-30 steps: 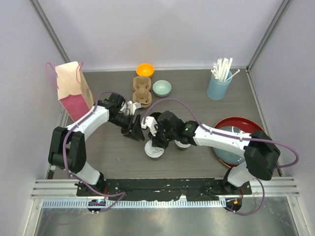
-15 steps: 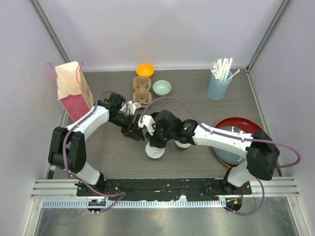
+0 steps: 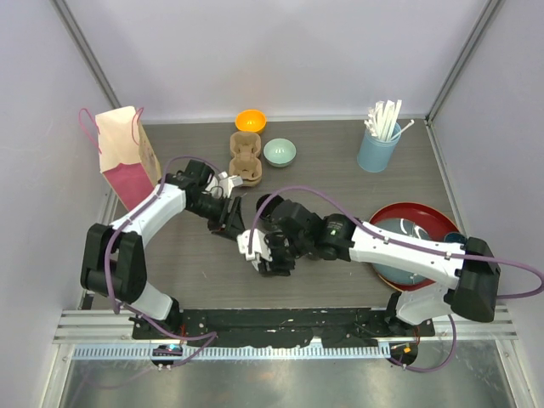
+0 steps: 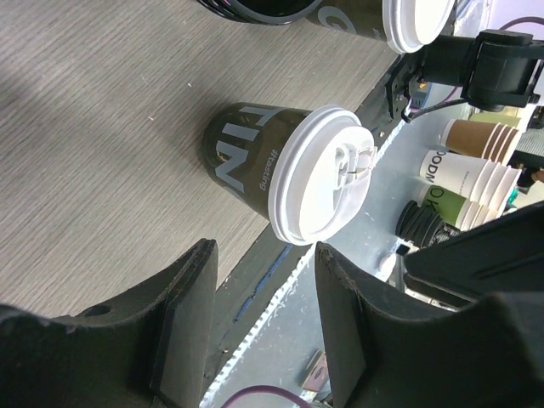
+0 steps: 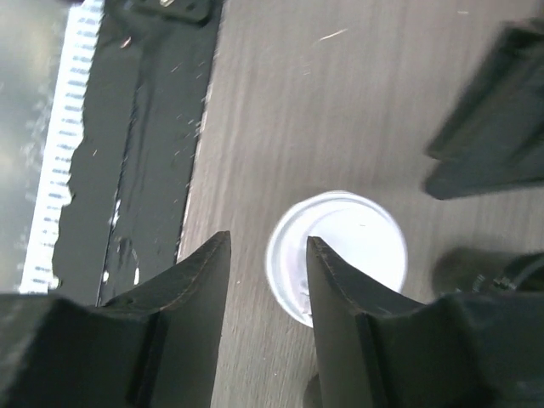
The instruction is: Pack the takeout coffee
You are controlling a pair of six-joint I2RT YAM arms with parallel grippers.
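Hovering above 1 lidded cup (image 5: 340, 246) at frame centre, right pincer (image 5: 265, 246) half open, empty; left pincer (image 4: 265, 255) likewise. Likely pickup step; next: lower, straddle cup, close.

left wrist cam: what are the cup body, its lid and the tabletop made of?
Cup body: looks like paper, with a dark matte print, pale lettering and no gloss.
Lid: probably white plastic; it is smooth, with a moulded rim, a sip tab and a slight sheen.
Tabletop: grey wood-grain surface, likely laminate rather than solid wood; the streaks are fine and straight and the finish is matte.
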